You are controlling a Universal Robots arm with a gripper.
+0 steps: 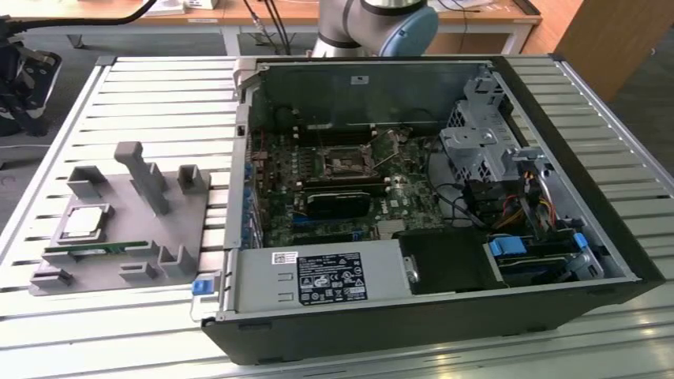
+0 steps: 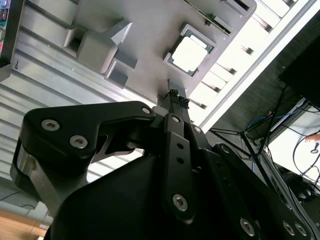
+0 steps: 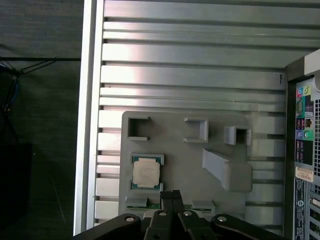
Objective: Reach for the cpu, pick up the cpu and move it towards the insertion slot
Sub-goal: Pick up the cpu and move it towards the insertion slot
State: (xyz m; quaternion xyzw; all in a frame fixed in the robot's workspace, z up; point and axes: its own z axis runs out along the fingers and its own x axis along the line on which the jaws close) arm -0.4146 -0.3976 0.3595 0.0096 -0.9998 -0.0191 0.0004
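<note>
The cpu is a silver square chip lying flat in a recess of the grey tray, at the exterior view's left. Both wrist views look down on it: the cpu sits a short way off the gripper. The gripper hovers above the tray with its black fingers pressed together, shut on nothing. The insertion slot is the dark square socket with a metal frame on the green board inside the open computer case.
A narrow green memory stick lies in the tray beside the cpu. Upright grey posts rise from the tray. The open computer case holds a power supply, cables and a drive cage. The table top is ribbed metal.
</note>
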